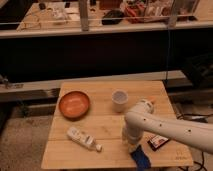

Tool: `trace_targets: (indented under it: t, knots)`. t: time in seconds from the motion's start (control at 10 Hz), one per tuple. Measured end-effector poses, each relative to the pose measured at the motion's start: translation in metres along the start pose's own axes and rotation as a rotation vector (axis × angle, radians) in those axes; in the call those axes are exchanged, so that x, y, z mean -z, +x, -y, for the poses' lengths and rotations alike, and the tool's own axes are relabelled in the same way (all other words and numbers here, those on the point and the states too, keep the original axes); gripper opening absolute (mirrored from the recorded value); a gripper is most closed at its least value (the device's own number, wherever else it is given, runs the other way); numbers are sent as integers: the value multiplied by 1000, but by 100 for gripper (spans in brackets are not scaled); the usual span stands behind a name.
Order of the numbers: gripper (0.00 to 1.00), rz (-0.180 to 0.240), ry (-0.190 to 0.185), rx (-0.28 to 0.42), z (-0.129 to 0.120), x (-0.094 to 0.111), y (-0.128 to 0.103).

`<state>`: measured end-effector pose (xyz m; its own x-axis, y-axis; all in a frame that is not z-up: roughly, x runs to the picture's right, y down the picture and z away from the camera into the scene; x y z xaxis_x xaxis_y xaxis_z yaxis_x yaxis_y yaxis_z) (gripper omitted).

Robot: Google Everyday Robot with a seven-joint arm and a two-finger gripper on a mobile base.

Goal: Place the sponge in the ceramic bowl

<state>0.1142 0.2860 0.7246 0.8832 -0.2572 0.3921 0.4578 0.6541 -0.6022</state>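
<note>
The gripper (134,149) pointed down at the front edge of the table (105,125), directly over the sponge (141,160). Whether it gripped the sponge could not be told. The bowl (74,105) sat well apart at the back left, with a white cup (119,100) right of it.

This looks like a lab or workshop: a small wooden table (165,95) stands on a bare floor (25,142), and a cable (168,55) hangs down the dark wall behind it. Above that wall, past metal posts (83,15), runs a long bench (50,22) crowded with gear. A white robot arm (172,131) reaches over the table, its gripper (133,148) low near the front edge, just above the sponge (141,160).
</note>
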Motion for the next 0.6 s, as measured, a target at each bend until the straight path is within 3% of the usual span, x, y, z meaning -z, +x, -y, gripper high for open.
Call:
trace_targets:
  t: [0.2,0.4,0.6]
  knots:
    - [80,13,3,25,-1,1,-2]
    - [80,-3,3,81,-2,0,-2]
    - [80,-21,2,197,-7,-3,3]
